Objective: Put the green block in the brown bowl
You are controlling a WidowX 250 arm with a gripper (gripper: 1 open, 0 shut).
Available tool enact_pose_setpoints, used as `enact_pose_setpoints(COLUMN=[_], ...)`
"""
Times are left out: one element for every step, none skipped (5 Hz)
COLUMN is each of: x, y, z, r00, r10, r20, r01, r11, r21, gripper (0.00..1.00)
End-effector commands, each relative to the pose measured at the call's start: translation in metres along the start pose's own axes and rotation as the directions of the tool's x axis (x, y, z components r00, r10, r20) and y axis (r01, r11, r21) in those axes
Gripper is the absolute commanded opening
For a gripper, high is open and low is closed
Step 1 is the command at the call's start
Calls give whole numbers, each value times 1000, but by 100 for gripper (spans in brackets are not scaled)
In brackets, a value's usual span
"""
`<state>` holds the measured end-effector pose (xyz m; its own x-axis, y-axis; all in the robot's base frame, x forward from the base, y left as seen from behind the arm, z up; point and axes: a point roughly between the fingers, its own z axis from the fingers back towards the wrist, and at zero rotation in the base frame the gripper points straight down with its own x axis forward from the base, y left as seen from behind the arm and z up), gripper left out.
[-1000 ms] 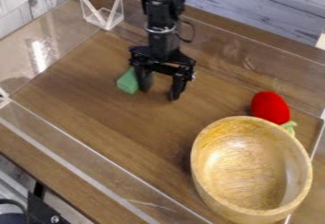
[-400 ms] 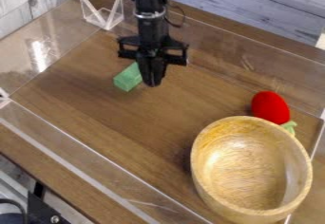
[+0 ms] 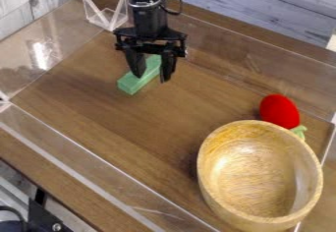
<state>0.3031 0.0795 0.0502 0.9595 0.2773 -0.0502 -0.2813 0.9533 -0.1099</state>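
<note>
At right, brown bowl (image 3: 260, 180) empty

The tabletop (image 3: 118, 138) is a brown wood-grain surface enclosed by low clear walls, seen at an angle so that its near edge runs from the left down toward the bottom. The green block (image 3: 137, 78) lies on it in the upper left part, directly under the hand (image 3: 148, 72); whether the block rests fully flat cannot be determined. The brown bowl (image 3: 260, 172) stands upright on the tabletop at the lower right, its interior showing pale grain. The red rounded toy (image 3: 277, 110) lies just beyond the bowl's far rim, near the right wall, well apart from the block
</note>
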Motion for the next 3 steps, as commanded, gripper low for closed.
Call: enact_pose_setpoints(x=[8, 0, -5], y=[2, -12, -23], z=[22, 21, 20], r00=[996, 996, 995], r10=[28, 3, -28], r20=[85, 90, 94], r01=[-28, -1, 31], r11=[1000, 1000, 999], r21=[-3, -17, -29], gripper=[0, 0, 100])
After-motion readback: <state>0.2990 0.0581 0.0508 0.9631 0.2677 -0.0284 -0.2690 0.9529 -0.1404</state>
